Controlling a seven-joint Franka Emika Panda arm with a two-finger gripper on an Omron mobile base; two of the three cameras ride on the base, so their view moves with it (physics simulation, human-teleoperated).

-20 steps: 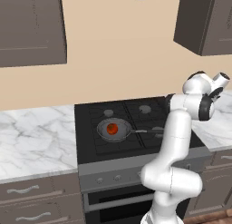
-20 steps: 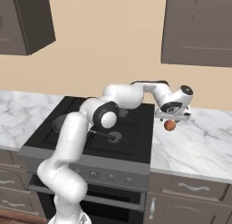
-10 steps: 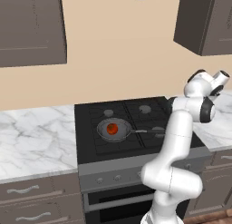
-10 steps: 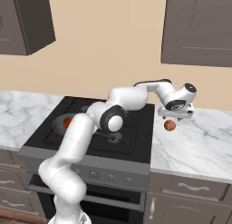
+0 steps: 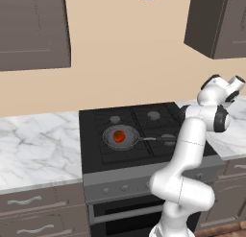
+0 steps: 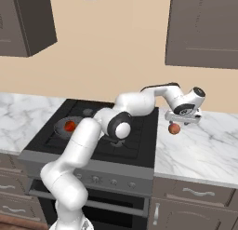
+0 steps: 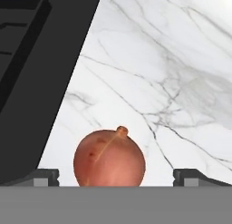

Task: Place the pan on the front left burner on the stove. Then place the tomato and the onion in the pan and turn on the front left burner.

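The gripper hangs over the marble counter to the right of the stove, with its jaws spread wide and nothing between them. In the hand view you see the two finger tips far apart at the bottom corners, and the onion sits between them, slightly nearer the left tip, resting on the counter with its stem nub up. Neither tip touches it. The wide spread suits the approach: judged from these views, the jaws must straddle the round onion before they close, and its smooth curved skin could roll or slip if one tip arrives first.

In the right base view, the onion lies just below the hand and slightly to its left, near the stove's right edge. You will probably need a short descent and a small sideways correction to centre it.

Further out, note the pan on the front left burner, its handle pointing right across the grates. The tomato lies in the middle of the pan. These two steps therefore appear complete. The onion is left to carry across the stove into the pan, and after that the burner knob on the front panel must be turned.
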